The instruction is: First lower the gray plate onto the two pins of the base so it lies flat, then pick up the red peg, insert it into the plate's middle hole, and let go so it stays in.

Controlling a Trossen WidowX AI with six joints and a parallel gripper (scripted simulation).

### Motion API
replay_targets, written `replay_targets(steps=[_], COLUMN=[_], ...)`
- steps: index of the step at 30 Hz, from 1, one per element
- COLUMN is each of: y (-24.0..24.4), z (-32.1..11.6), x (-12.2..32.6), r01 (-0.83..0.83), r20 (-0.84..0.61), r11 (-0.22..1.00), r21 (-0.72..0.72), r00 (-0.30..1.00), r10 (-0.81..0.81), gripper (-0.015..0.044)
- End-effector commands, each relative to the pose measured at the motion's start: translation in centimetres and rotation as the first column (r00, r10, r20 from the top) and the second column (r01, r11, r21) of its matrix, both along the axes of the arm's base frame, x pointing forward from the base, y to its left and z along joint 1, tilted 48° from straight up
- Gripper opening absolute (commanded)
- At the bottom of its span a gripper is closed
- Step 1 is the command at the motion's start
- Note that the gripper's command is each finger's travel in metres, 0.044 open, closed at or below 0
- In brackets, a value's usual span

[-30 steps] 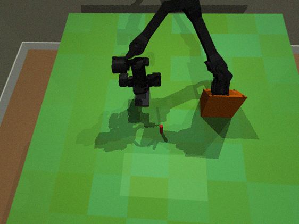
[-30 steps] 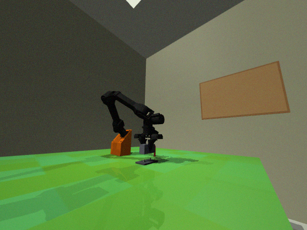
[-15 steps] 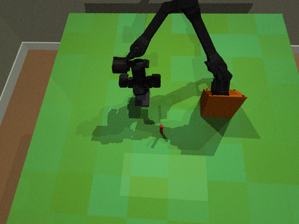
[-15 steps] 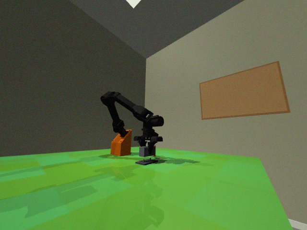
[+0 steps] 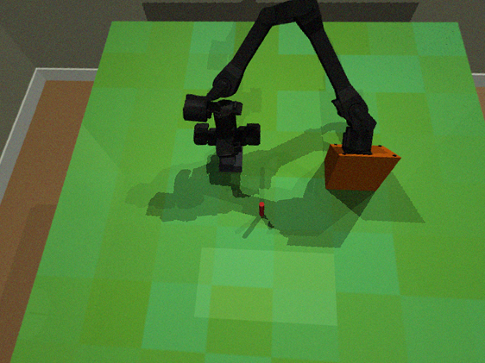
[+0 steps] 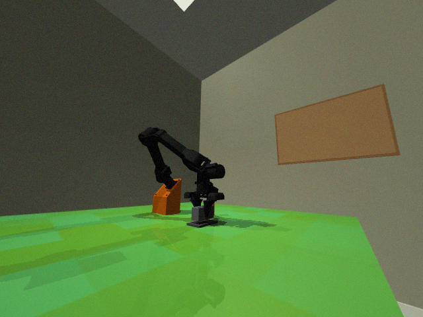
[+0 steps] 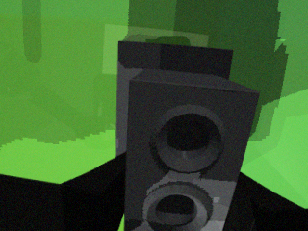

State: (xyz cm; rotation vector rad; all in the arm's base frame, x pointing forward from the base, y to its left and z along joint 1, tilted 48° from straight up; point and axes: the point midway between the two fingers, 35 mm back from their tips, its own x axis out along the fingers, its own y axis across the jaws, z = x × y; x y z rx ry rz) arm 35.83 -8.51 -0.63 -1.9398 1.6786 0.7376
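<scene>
In the top view, the gripper (image 5: pixel 229 149) (image 6: pixel 203 210) (image 7: pixel 172 160) is hanging left of centre and gripping the plate (image 5: pixel 230 158) (image 6: pixel 197 213) (image 7: pixel 144 111), its fingers closing on opposite sides. Just right of them, near the middle of the frame, the peg (image 5: pixel 262 209) (image 6: pixel 213 205) is standing upright, apart from the fingers; farther right, the arm is rising from its orange stand (image 5: pixel 350 170) (image 6: pixel 166 205).

In the exterior view, the stand is sitting left of centre, and the plate is hovering at lower centre, just over the base (image 6: pixel 193 224) (image 7: pixel 140 54). The peg is hiding behind the gripper and the plate.

The first step, seating the plate, is apparently nearing its end. The pins are hiding beneath the plate, so I am not telling whether they are entering its holes. The next move is calling for keeping the plate level, checking alignment, and easing it straight down until it is lying flat; releasing and going for the peg are coming after that.
</scene>
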Motion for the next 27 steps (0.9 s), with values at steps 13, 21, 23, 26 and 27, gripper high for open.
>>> replay_targets(steps=[13,21,23,26,27], y=[-0.29,-0.29,-0.29,-0.29,-0.29], z=[-0.31,-0.31,-0.31,-0.31,-0.31], x=[-0.07,-0.07,-0.07,-0.07,-0.07], r01=[0.002,0.002,0.002,0.002,0.002], r20=[-0.003,-0.003,-0.003,-0.003,-0.003], r11=[1.000,1.000,1.000,1.000,1.000], r21=[-0.001,-0.001,-0.001,-0.001,-0.001], r00=[1.000,1.000,1.000,1.000,1.000], r10=[-0.002,-0.002,-0.002,-0.002,-0.002], gripper=[0.0026,0.0236,0.0289,0.0368,0.0394])
